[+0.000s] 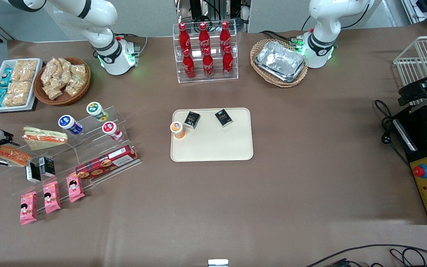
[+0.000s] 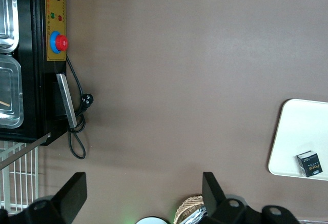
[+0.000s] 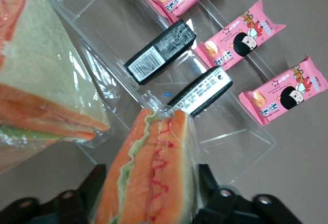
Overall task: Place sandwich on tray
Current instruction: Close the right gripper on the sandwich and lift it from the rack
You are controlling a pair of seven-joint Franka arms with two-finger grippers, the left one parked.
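Note:
The sandwich (image 1: 14,156) is a clear-wrapped wedge with orange-red filling and a green edge, at the working arm's end of the clear stepped shelf (image 1: 98,148). My right gripper (image 1: 1,152) is shut on it. In the right wrist view a black finger presses each side of the sandwich (image 3: 154,172), which fills the gap in the gripper (image 3: 151,185). The cream tray (image 1: 213,148) lies flat at the table's middle, well away toward the parked arm's end. One end of the tray (image 2: 297,131) shows in the left wrist view.
A longer pale sandwich (image 1: 45,136) lies on the shelf beside the held one. Two black cartons (image 3: 161,52) and pink snack packs (image 1: 52,191) sit nearer the front camera. On the tray stand two black boxes (image 1: 191,119) and an orange-lidded cup (image 1: 177,129).

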